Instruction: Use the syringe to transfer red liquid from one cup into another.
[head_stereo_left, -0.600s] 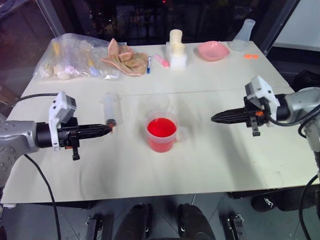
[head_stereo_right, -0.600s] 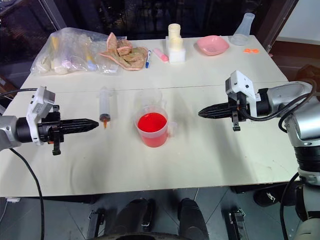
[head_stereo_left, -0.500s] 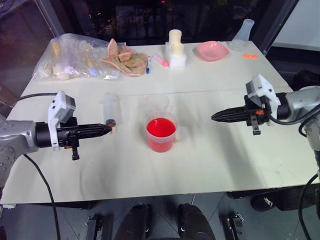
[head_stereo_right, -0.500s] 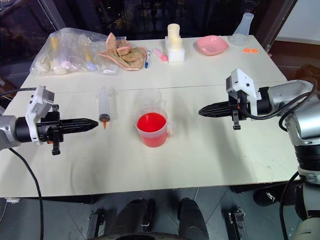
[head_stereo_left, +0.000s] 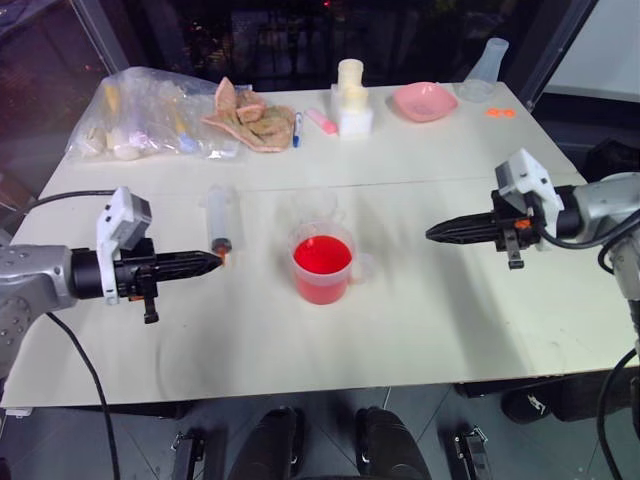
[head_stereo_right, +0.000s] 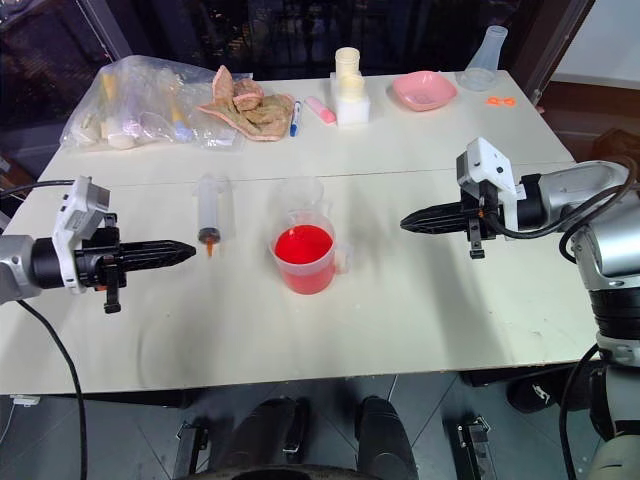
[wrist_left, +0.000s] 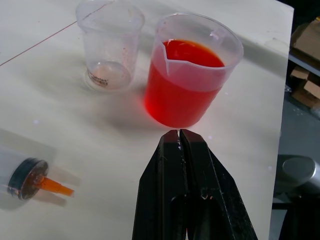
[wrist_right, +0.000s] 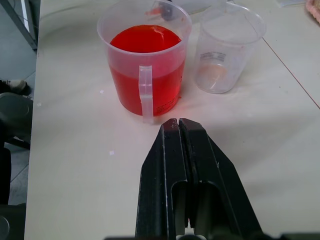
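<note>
Nothing is done yet: the syringe (head_stereo_right: 208, 213) lies on the surface (head_stereo_right: 420, 330), and the plain cup (wrist_left: 109, 40) is empty. The handled cup (wrist_right: 145, 60) is full of red liquid (wrist_right: 145, 39). The left hand (head_stereo_right: 190, 246) and the right hand (head_stereo_right: 405, 222) are both shut tight and hold nothing.

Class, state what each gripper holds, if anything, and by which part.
Nothing: left gripper and right gripper are shut and empty. The clear plastic syringe lies on the table.

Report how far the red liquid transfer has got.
Nothing looks done: the syringe lies on the table, untouched, and the plain cup holds no red liquid. In hand: nothing; the left hand and right hand are shut and empty. Left: grasp syringe, draw from the handled cup, empty it.
</note>
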